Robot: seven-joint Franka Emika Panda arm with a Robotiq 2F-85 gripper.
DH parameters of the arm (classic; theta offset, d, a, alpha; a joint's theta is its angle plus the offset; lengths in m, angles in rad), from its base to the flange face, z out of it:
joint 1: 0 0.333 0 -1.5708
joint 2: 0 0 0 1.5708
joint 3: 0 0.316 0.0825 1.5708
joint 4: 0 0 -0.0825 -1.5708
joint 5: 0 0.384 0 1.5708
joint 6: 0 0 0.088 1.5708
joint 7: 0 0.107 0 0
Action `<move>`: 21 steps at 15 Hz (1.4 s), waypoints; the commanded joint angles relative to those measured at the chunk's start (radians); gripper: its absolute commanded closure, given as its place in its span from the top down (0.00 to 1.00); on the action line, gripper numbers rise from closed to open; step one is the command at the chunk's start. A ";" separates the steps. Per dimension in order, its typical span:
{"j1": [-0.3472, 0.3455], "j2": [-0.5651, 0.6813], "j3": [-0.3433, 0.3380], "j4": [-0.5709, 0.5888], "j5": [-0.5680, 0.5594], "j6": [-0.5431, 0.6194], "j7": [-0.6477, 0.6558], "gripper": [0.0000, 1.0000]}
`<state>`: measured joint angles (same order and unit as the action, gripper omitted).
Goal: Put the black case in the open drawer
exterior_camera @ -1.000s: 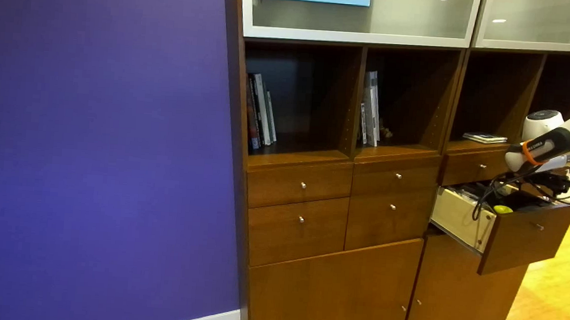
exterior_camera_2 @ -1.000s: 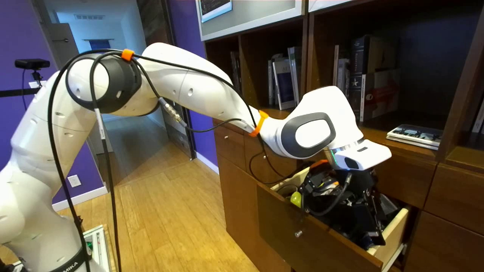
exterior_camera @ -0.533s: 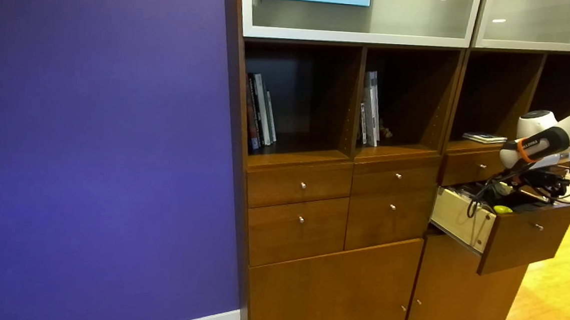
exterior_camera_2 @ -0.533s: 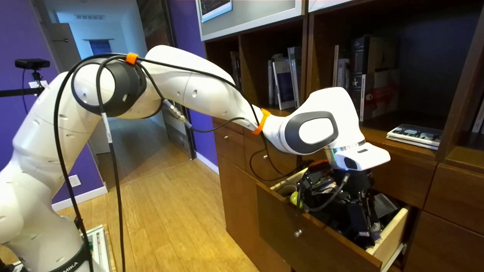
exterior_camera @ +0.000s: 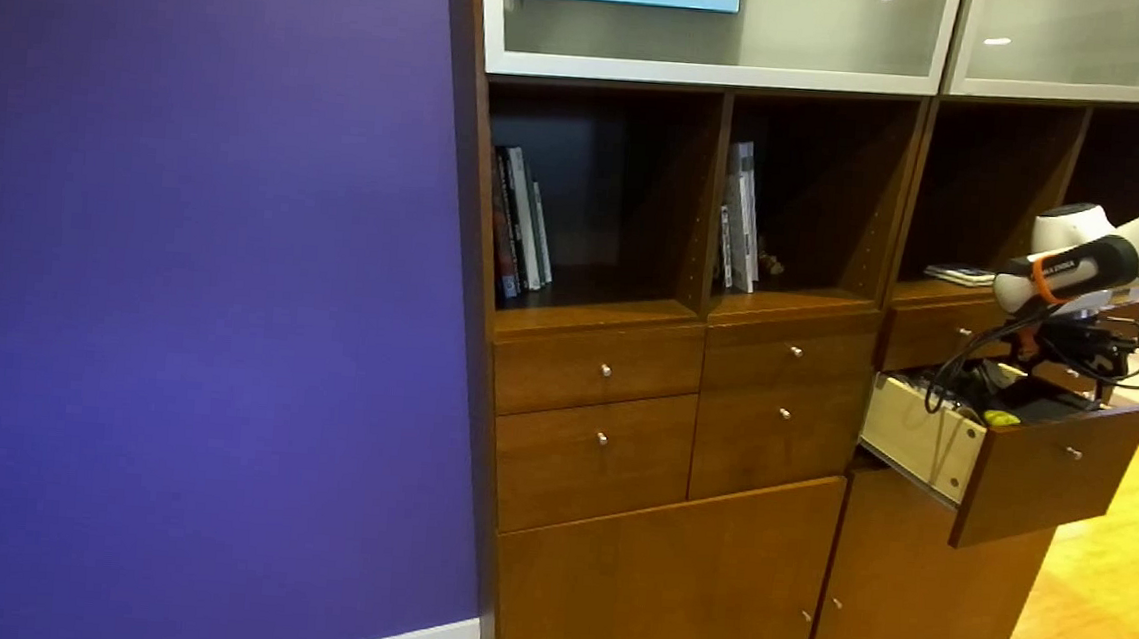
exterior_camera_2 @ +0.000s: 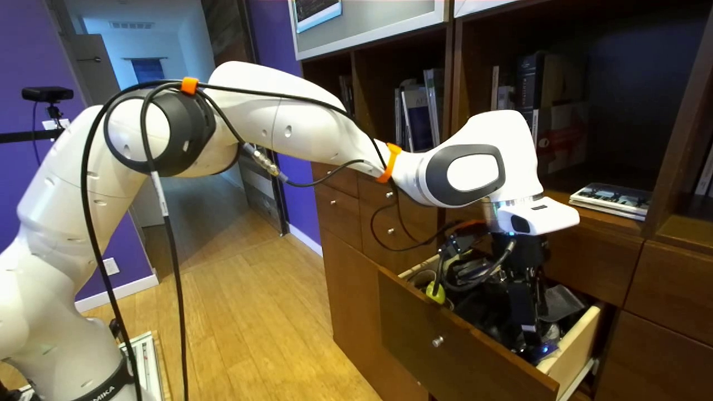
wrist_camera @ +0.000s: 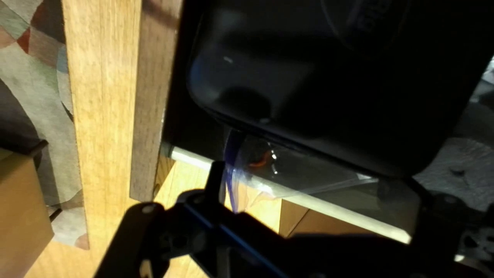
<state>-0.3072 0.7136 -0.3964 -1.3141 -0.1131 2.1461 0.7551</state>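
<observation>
Inside the drawer (exterior_camera_2: 473,356) lies the case (wrist_camera: 320,96); lettering (wrist_camera: 372,19) unclear.

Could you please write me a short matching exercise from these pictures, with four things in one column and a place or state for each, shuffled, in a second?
Things
1. black case
2. open drawer
3. orange bands
4. flat stack

Places or states
A. around the robot arm
B. lying on a shelf
C. in the open drawer
D. pulled out from the cabinet

Right pairs: 1-C; 2-D; 3-A; 4-B.
</observation>
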 commanded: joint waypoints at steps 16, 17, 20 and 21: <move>-0.103 -0.294 0.140 -0.118 0.168 -0.135 -0.598 1.00; -0.108 -0.324 0.139 -0.129 0.167 -0.173 -0.656 1.00; -0.105 -0.414 0.128 -0.177 0.156 -0.244 -0.777 1.00; -0.098 -0.451 0.125 -0.201 0.148 -0.258 -0.799 1.00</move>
<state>-0.4047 0.3889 -0.2819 -1.4066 0.0353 1.9250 0.0513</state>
